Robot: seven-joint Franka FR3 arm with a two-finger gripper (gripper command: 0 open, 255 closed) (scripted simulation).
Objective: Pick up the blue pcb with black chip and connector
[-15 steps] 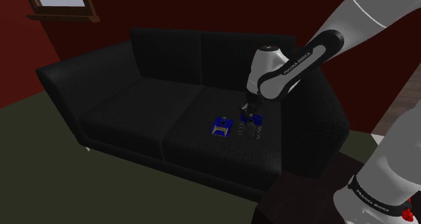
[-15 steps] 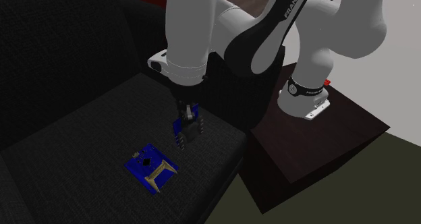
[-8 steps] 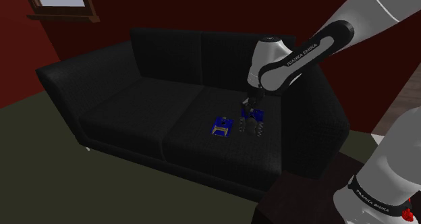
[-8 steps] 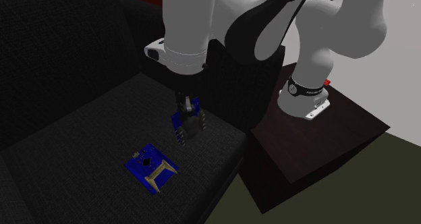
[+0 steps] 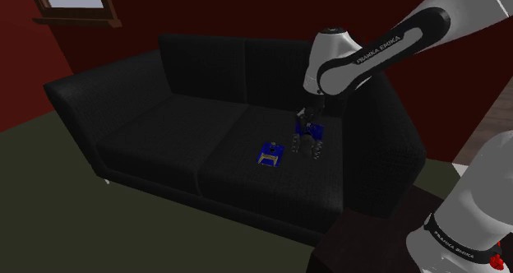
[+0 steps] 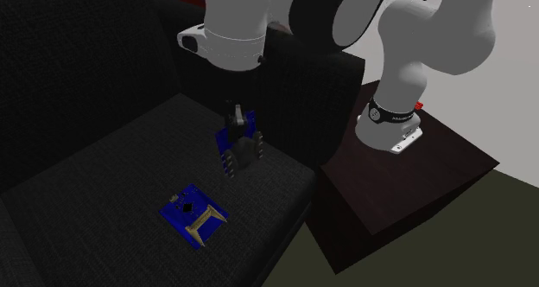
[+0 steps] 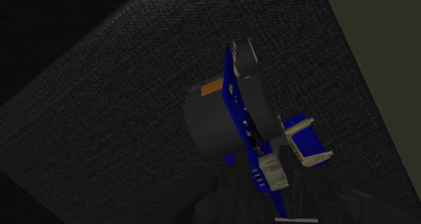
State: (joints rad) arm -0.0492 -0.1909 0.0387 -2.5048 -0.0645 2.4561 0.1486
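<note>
**Q:** Gripper status?

**A:** The gripper (image 6: pixel 233 114) points down over the black sofa (image 5: pixel 131 123). Its fingers are closed to a narrow gap, clamping the upper edge of the blue PCB (image 6: pixel 237 145) (bulky black parts stand out from one face).

**Q:** PCB position?

**A:** It hangs on edge and tilted above the seat cushion at the stand (image 6: pixel 415 181) end, and appears clear of the fabric. A second blue board (image 6: pixel 193 213) with a tan connector lies flat on the same cushion, near but apart.

In gripper (image 6: pixel 233 125): board (image 6: pixel 237 147), clear above sofa (image 6: pixel 86 156) seat; second board (image 6: pixel 193 214) flat on seat, at shoulder view's left of it; stand (image 6: pixel 415 181) beside sofa.
</note>
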